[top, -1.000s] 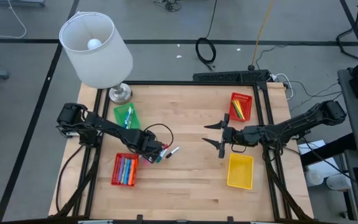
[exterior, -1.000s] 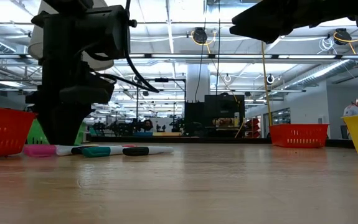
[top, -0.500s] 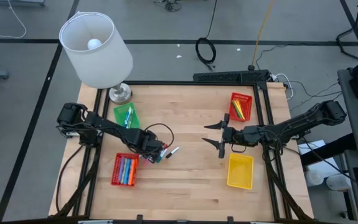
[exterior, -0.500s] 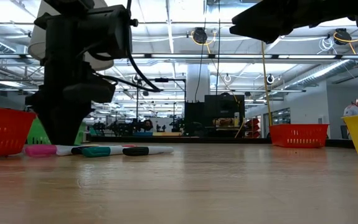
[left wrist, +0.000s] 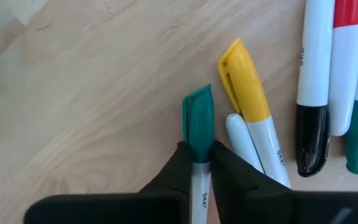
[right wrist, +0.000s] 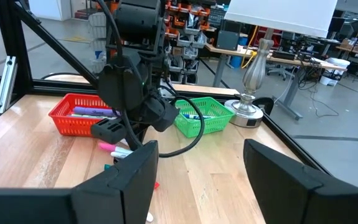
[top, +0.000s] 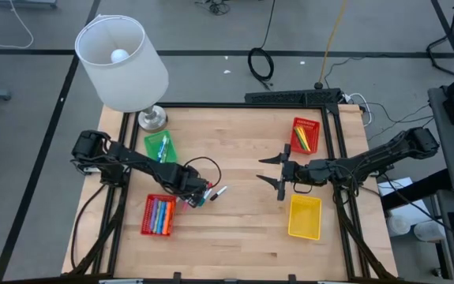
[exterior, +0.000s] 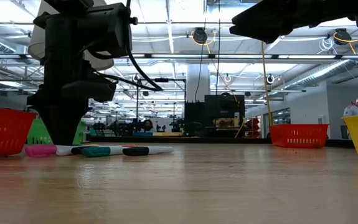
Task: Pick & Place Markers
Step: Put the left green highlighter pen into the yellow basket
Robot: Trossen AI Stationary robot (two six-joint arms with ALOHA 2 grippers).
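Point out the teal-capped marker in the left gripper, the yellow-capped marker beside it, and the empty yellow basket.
Teal-capped marker [left wrist: 198, 121]: left wrist view, on its cap.
Yellow-capped marker [left wrist: 243, 84]: left wrist view, on its cap.
Empty yellow basket [top: 304, 217]: high view, on its floor.

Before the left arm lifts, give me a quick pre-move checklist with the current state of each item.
1. Left claw closed on the teal-capped marker: ok.
2. Grip centred on the marker: not ok, it holds just behind the cap.
3. Yellow-capped marker clear of the claw: not ok, it lies right against one finger.
4. Marker off the table yet: cannot tell.
5. Right claw out of the way: ok, open over the table's middle, apart from the left arm.
6. Green basket reachable: ok.
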